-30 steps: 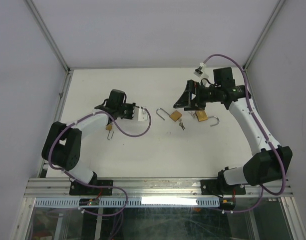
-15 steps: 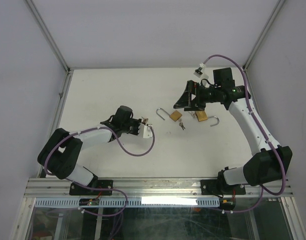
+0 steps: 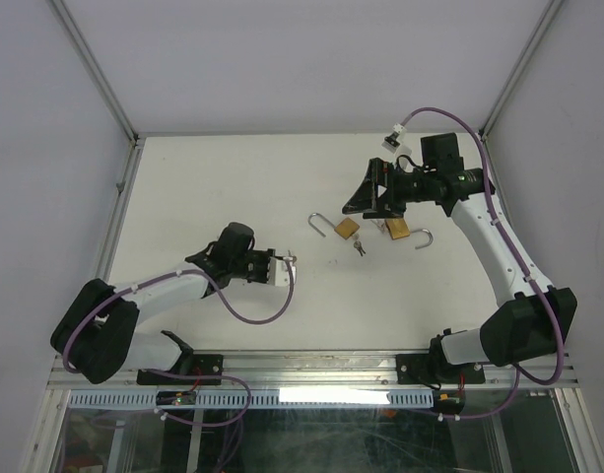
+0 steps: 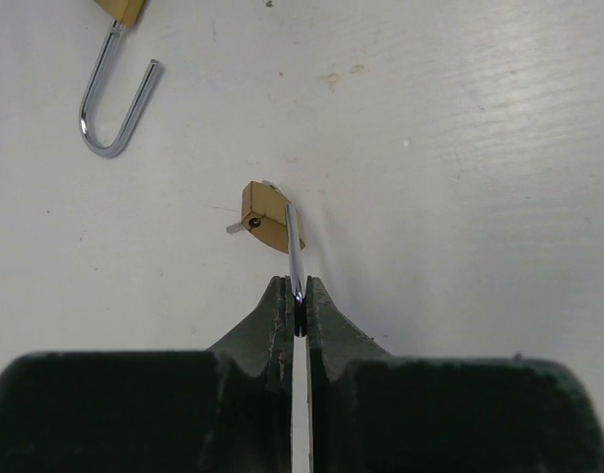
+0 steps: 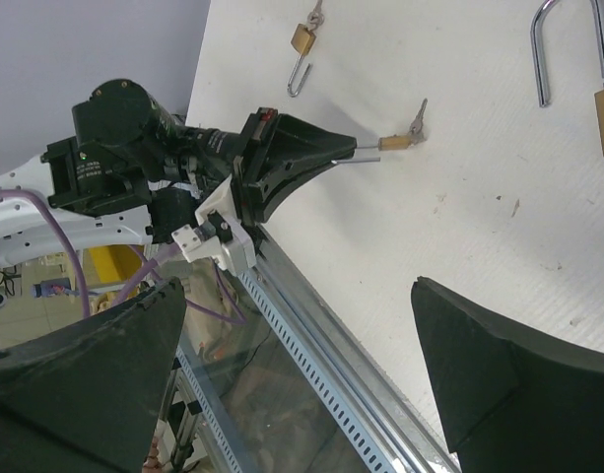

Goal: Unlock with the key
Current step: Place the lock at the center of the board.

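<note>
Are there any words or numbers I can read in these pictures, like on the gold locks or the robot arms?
None can be read anywhere.
small padlock, held in the left gripper: plain brass, no letters showing.
middle padlock and right padlock: too small to tell whether anything is written on them.

No writing, number or brand mark can be read in any view. In the left wrist view, the brass body of the small padlock (image 4: 267, 215) sits at 12 o'clock from the left hand (image 4: 298, 292), and its face is too blurred to show any stamp. In the top view, the open padlock (image 3: 347, 229) and the second padlock (image 3: 398, 231), toward 3 o'clock from the middle of the counter (image 3: 233, 177), are too small to read.
</note>
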You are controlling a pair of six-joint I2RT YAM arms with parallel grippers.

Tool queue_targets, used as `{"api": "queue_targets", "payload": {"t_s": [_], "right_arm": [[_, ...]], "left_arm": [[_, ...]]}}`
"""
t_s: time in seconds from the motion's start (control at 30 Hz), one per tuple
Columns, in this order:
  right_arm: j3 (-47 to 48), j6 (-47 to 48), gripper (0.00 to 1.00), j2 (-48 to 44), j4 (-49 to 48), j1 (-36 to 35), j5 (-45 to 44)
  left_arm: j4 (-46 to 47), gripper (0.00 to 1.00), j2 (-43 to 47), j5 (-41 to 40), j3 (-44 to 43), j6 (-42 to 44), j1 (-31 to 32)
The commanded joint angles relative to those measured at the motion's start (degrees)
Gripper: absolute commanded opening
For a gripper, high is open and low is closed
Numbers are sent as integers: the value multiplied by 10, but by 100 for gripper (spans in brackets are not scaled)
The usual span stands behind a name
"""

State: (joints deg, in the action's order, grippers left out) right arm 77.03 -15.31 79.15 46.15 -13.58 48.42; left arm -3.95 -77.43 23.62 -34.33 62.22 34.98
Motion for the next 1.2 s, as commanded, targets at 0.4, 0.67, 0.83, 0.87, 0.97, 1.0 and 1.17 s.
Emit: {"api": "queue_targets", "payload": {"t_s": [0.4, 0.67, 0.83, 0.87, 0.97, 1.0, 1.17], "right_arm": [[41, 15, 100, 6, -3, -2, 20], [57, 25, 100, 14, 9, -2, 27], [52, 30, 100, 10, 10, -1, 26], [49, 30, 100, 7, 10, -2, 25], [40, 32, 100, 1, 9, -1, 24], [40, 32, 100, 0, 9, -1, 25], [45, 42, 100, -5, 19, -1, 24]], "left_arm": [[-59, 0, 21, 279, -109, -396, -112], [-20, 0, -2, 172, -107, -365, -129], [-10, 0, -27, 161, -124, -330, -164], [-3, 0, -31, 153, -123, -324, -167], [42, 0, -39, 112, -109, -322, -172], [56, 0, -40, 101, -108, -319, -173], [121, 0, -64, 35, -112, -282, -174]]}}
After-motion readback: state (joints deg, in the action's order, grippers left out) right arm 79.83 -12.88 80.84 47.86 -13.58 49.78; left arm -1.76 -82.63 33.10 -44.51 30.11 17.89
